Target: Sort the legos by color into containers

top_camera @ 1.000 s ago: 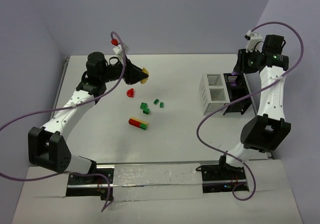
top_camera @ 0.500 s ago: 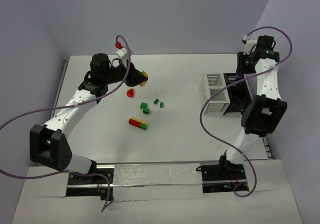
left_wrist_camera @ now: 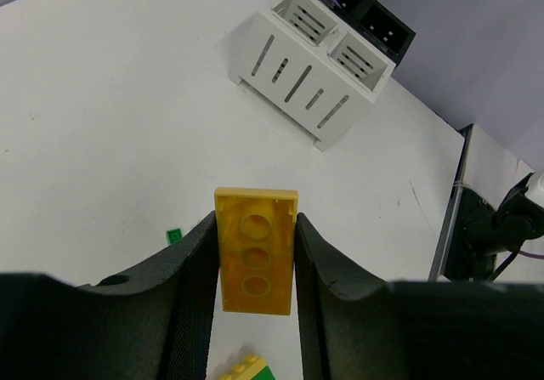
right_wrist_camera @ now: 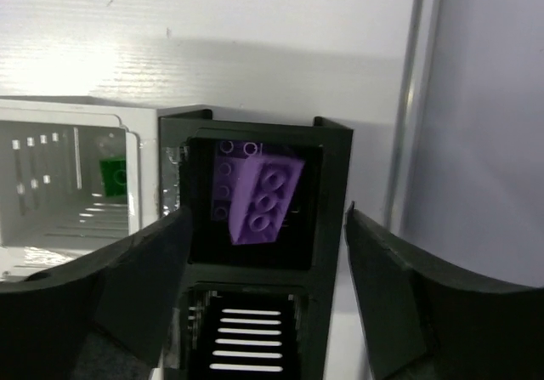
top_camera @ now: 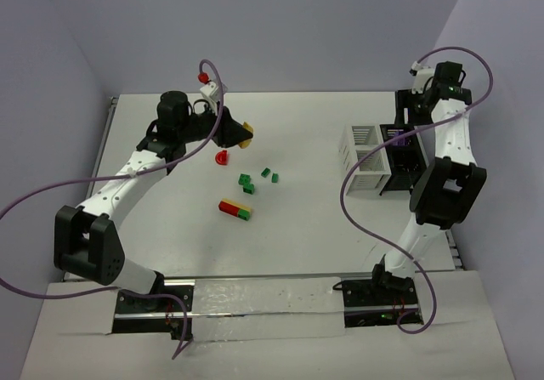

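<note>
A flat yellow lego hangs above the table, and my left gripper is shut on its long sides, left of centre. My right gripper stands open over the black container, with nothing between its fingers. A purple lego lies tilted in that container's far compartment. The white slatted box next to it holds a green lego. On the table lie a red curved lego, several small green ones and a red, yellow and green stack.
The two containers stand side by side at the right, close to the table's right edge. Purple cables loop from both arms over the table. The far wall runs just behind the table's back edge.
My right gripper has opened and the purple lego now lies in the black container. The left arm has shifted a little with the yellow lego still held.
</note>
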{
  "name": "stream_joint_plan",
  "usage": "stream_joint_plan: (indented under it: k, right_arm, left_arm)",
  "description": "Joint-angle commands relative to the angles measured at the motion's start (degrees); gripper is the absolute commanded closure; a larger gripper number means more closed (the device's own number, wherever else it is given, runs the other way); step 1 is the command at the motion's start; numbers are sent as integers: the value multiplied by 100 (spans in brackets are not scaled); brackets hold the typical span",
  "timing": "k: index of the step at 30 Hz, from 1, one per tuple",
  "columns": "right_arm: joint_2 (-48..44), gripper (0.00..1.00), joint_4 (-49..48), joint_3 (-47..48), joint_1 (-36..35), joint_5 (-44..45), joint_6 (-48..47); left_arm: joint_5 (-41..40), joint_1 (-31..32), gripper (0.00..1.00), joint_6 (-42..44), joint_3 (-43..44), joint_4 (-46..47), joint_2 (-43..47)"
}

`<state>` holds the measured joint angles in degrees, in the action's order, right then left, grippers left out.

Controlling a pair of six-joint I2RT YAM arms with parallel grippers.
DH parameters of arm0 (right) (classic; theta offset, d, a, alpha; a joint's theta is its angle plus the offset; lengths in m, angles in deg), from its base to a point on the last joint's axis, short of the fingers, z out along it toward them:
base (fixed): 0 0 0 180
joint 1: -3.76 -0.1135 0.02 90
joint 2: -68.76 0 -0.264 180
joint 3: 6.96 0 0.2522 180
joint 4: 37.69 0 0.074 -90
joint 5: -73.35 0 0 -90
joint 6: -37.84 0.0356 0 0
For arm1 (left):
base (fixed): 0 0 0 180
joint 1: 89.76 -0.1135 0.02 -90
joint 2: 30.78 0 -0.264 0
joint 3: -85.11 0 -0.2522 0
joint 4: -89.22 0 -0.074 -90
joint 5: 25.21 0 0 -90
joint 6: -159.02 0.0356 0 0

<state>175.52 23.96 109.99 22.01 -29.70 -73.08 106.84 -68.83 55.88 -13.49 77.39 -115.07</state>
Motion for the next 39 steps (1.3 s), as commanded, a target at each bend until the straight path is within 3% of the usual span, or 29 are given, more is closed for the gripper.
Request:
stream_joint_plan:
  k: [1,3,5,7,10,12,16,22,24,27,30,39]
  right_arm:
    - [-334,14,-16,-81,-91,-103,2]
    - [-734,13,123,-80,-199,-592,92]
    - [-1299,11,61,-203,-356,-1096,165]
    - [-1604,9,-43,-346,-707,-1580,255]
    - [-2249,8,-358,-667,-1415,-1952,619]
    - [-2477,7,-750,-850,-2098,-2142,910]
    - [-2767,7,-1372,-1019,-3058,-2051,1612]
    - [-2678,6,-1650,-916,-4207,-1068,1943]
    - [-2568,6,-1710,-868,-4696,-405,1951]
    - [-2420,6,-1740,-696,-5164,79,2008]
    - [-2209,5,-1740,-454,-5604,328,2014]
    - [-1620,4,-1827,31,-6265,1245,2096]
  left_arm:
    - [200,17,100,-295,252,268,12]
    - [425,-66,100,-938,131,626,52]
    - [909,-172,100,-1823,-235,1671,94]
    - [1129,-343,100,-3333,-636,2584,101]
    - [1140,-609,100,-6054,-1415,5096,34]
    - [963,-660,100,-6694,-1692,5521,35]
    - [533,-651,100,-6882,-1675,4712,264]
    - [260,-651,100,-7646,-1711,4728,333]
    - [54,-654,100,-7912,-1558,4208,329]
    - [-34,-634,100,-7817,-1199,2792,215]
    - [-226,-614,100,-8031,-982,2057,113]
    - [-207,-509,100,-8574,-857,2118,9]
